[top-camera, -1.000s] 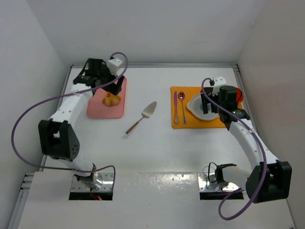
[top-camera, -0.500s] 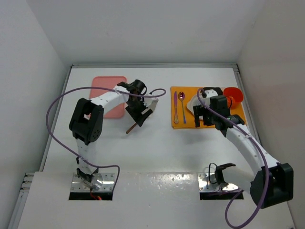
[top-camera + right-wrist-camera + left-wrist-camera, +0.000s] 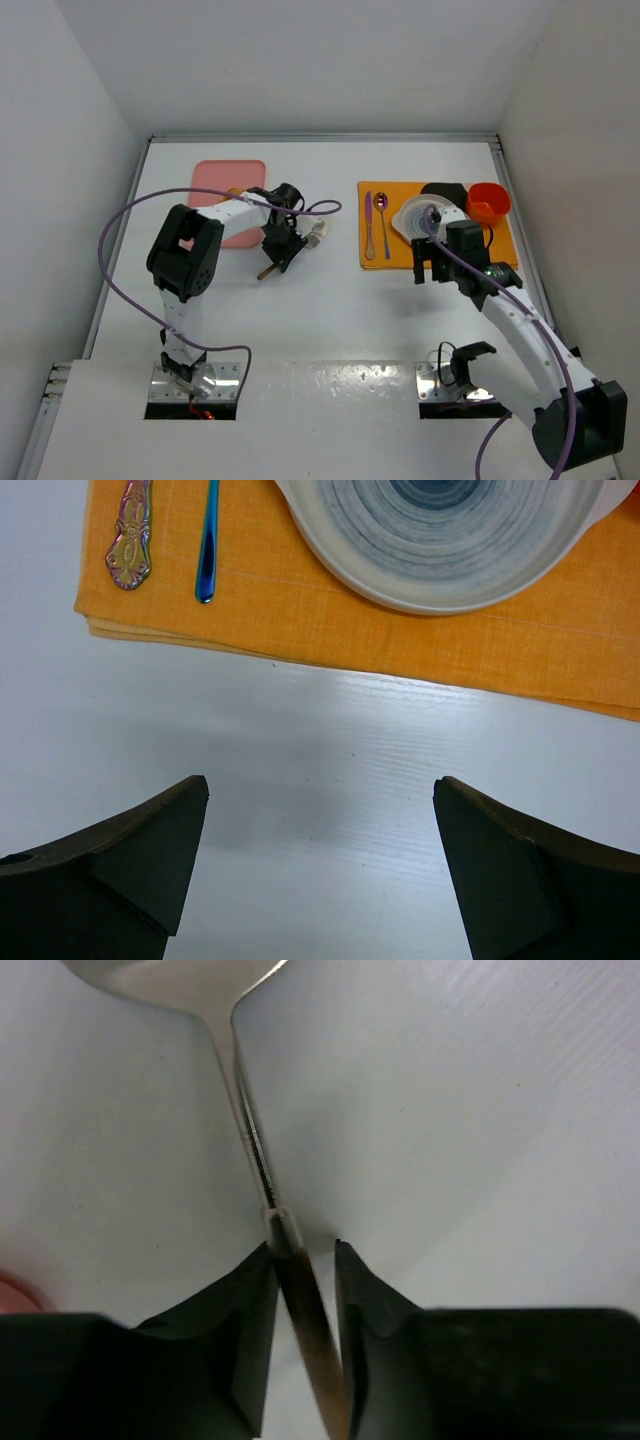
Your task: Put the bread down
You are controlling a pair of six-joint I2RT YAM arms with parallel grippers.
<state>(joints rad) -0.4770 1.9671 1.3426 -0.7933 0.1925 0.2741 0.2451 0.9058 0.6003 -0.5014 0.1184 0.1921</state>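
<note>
The bread on the pink board barely shows behind my left arm in the top view. My left gripper (image 3: 279,245) is down on the white table around a cake server (image 3: 266,271), right of a pink board (image 3: 215,172). In the left wrist view the server's brown handle (image 3: 300,1300) runs slantwise between the black fingers (image 3: 240,1320), touching one on each side, so the gripper (image 3: 303,1255) is shut on it. Its metal blade (image 3: 180,980) points away. My right gripper (image 3: 428,268) is open just near of the orange mat (image 3: 395,255), with only bare table between its fingers (image 3: 150,850).
On the orange mat (image 3: 300,620) stand a white bowl (image 3: 418,216), empty in the right wrist view (image 3: 440,540), and a red cup (image 3: 488,202). A purple spoon (image 3: 381,222) and another utensil (image 3: 368,225) lie along the mat's left side. White walls enclose the table.
My left arm swung from the pink board to the cake server and narrowed its jaws onto the handle. The bread seen on the board is now mostly hidden by my left arm. My right arm drew back from the bowl.
</note>
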